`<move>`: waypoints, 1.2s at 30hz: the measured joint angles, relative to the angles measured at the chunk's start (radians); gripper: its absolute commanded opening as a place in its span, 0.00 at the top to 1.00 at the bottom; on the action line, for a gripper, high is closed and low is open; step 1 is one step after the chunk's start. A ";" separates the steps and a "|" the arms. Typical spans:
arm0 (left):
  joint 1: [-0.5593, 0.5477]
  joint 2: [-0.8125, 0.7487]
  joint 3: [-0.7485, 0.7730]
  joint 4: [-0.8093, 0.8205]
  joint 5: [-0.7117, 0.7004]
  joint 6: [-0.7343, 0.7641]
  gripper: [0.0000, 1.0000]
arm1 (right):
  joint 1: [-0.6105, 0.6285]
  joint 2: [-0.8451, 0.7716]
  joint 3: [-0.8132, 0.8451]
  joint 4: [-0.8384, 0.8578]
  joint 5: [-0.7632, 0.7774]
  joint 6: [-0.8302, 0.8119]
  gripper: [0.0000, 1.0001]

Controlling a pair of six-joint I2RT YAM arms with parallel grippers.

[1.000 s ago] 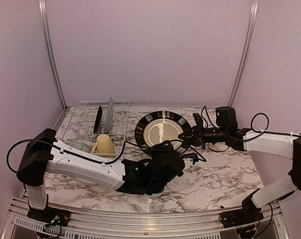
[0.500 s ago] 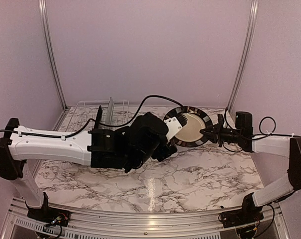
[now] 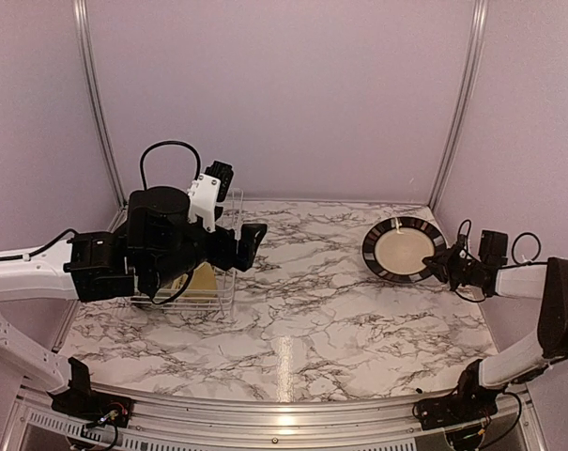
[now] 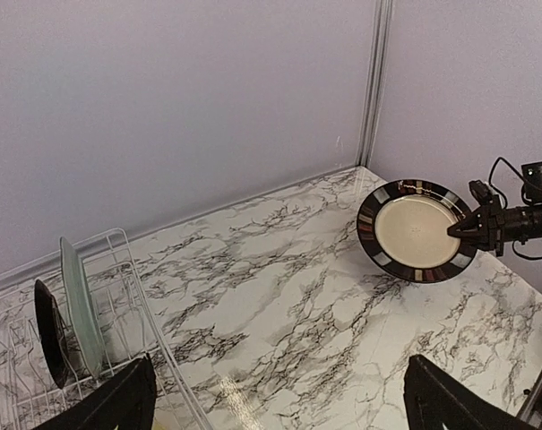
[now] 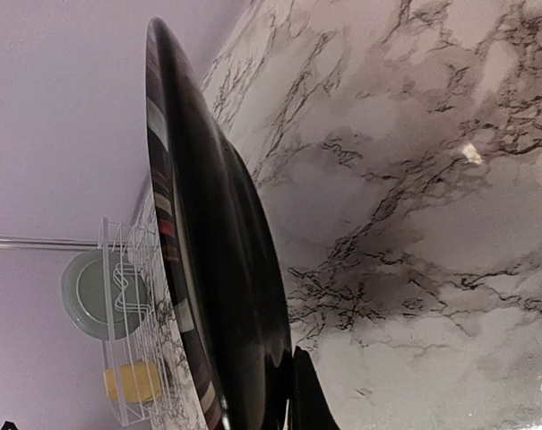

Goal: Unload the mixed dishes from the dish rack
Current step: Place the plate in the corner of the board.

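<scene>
Top view: cream-centred plate (image 3: 401,249) is held tilted over the counter's (image 3: 340,310) far right, its rim clamped in the right jaws. Dish rack (image 3: 223,287) is seen at far left, largely hidden by the left arm (image 3: 161,240); yellow mug (image 3: 201,279) is seen inside.
Left wrist: left jaws are spread wide, nothing held. A dark plate (image 4: 48,331) and a pale plate (image 4: 78,305) are stood upright in rack slots.
Right wrist: cream-centred plate is seen edge-on, pinched by the right jaws.

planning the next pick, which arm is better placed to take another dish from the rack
Left. The left gripper is open beside the dish rack; the right gripper is shut on the cream plate, far to the right.
</scene>
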 measured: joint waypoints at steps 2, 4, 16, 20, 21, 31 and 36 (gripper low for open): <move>0.002 -0.020 -0.026 0.009 0.010 -0.032 0.01 | -0.030 0.003 -0.021 -0.006 0.011 -0.010 1.00; 0.002 -0.044 -0.062 0.026 0.015 -0.059 0.01 | -0.050 0.018 -0.038 -0.010 0.019 -0.016 1.00; 0.006 -0.113 -0.124 0.052 0.010 -0.161 0.01 | -0.078 0.187 -0.114 0.116 -0.031 0.013 1.00; 0.006 -0.131 -0.141 0.055 -0.001 -0.183 0.01 | -0.133 0.253 -0.116 0.194 -0.078 0.024 1.00; 0.006 -0.133 -0.144 0.054 -0.004 -0.187 0.01 | -0.145 0.263 -0.116 0.206 -0.085 0.023 1.00; 0.016 -0.135 -0.145 0.050 -0.034 -0.200 0.01 | -0.191 0.270 -0.117 0.217 -0.055 -0.050 0.74; 0.017 -0.135 -0.143 0.038 -0.042 -0.204 0.01 | -0.194 0.241 -0.113 0.162 0.029 -0.096 0.35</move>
